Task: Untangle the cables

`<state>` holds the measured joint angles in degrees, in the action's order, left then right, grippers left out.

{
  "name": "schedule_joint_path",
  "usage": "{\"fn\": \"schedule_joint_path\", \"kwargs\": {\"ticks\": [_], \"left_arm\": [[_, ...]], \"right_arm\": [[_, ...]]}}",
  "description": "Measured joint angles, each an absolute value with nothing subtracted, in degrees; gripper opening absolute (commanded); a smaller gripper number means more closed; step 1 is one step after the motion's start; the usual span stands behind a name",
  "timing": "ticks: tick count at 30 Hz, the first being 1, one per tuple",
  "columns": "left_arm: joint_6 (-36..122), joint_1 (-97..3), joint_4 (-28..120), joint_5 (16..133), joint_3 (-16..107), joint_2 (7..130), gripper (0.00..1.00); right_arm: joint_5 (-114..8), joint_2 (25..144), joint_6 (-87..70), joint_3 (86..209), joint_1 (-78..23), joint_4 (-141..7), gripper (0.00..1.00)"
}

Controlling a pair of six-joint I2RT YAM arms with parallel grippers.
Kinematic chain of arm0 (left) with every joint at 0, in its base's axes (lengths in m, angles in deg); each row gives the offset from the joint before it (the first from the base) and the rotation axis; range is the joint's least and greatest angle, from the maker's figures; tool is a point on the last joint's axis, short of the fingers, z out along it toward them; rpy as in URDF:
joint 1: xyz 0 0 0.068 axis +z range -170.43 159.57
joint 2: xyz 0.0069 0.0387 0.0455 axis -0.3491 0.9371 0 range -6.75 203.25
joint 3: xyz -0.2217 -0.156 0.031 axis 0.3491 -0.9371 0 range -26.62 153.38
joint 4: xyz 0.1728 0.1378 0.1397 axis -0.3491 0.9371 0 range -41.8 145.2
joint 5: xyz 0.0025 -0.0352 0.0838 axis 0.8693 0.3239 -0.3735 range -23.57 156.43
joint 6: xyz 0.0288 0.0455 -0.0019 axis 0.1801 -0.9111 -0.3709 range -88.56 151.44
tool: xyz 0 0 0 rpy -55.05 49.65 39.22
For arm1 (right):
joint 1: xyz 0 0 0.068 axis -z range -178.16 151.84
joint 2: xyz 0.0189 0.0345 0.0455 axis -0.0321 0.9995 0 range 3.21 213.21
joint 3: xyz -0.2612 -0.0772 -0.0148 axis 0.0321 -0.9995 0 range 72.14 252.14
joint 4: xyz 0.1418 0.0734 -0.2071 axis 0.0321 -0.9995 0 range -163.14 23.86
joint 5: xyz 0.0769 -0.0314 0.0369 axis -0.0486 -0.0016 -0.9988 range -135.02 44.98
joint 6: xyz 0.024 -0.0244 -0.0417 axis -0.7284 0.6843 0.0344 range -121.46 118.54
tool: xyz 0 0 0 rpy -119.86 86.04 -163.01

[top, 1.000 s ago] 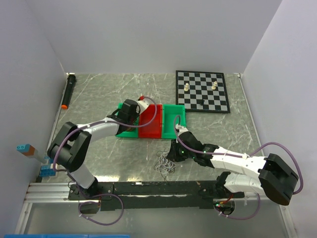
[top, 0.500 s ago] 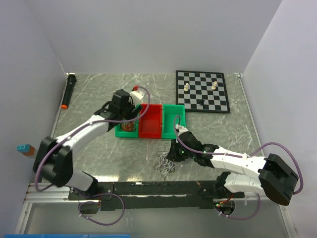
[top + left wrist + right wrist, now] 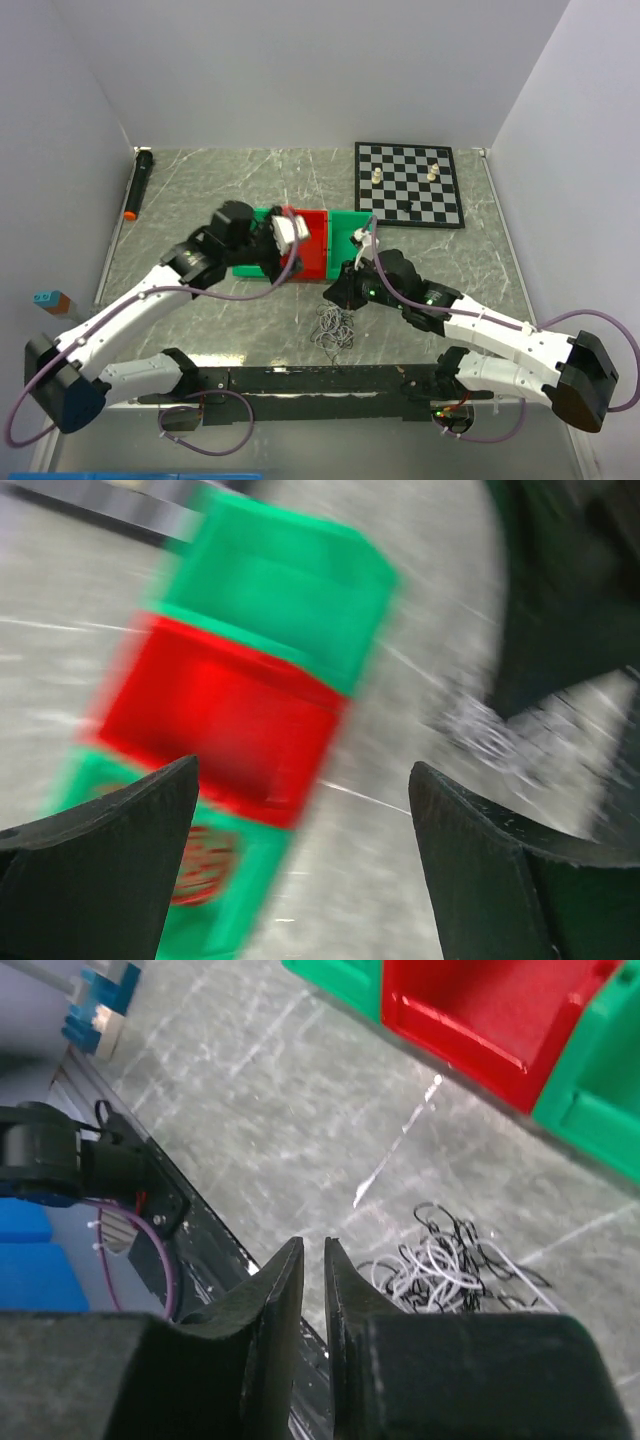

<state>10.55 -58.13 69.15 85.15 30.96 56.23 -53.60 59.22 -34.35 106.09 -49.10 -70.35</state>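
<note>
Swung left gripper [image 3: 300, 790] right over red bin [image 3: 220, 705], spread wide, empty; lifted right gripper [image 3: 312, 1245], nearly pressed together, off cables [image 3: 450, 1265].

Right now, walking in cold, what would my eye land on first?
The row of bright green and red plastic bins in the middle of the grey marbled table stands out most. Next, the black-and-white chessboard at the far right, and the tangle of thin white and black wires lying before the bins.
</note>
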Motion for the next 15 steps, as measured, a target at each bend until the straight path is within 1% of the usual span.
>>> {"fn": "schedule_joint_path", "kwargs": {"ticks": [1, 2, 4, 5, 7, 10, 12, 15], "left_arm": [[10.6, -59.2, 69.4, 86.9, 29.8, 56.8, 0.89], [10.6, -60.3, 69.8, 88.5, 28.6, 57.8, 0.90], [10.9, -61.4, 70.1, 90.8, 26.6, 59.9, 0.90], [11.2, -62.1, 69.9, 91.6, 25.5, 61.1, 0.91], [11.7, -63.0, 69.5, 92.3, 24.1, 63.2, 0.91], [13.0, -65.2, 67.4, 92.7, 23.1, 66.3, 0.91], [13.7, -66.7, 64.8, 92.8, 22.7, 68.2, 0.90], [14.7, -69.2, 60.7, 93.0, 22.2, 70.8, 0.89]], "right_arm": [[-53.7, 59.3, -34.0, 106.8, -49.1, -70.2, 0.31], [-53.6, 59.3, -33.8, 107.1, -49.1, -70.3, 0.44], [-52.5, 58.9, -33.8, 107.2, -49.1, -71.6, 0.58], [-51.6, 58.3, -33.9, 106.8, -49.1, -72.7, 0.63], [-49.7, 55.7, -34.6, 105.2, -48.8, -74.9, 0.66], [-46.9, 50.3, -36.2, 101.3, -48.4, -77.9, 0.65], [-45.1, 46.9, -37.6, 98.8, -48.1, -80.0, 0.64], [-43.8, 45.3, -39.1, 96.8, -47.5, -81.7, 0.61]]}}
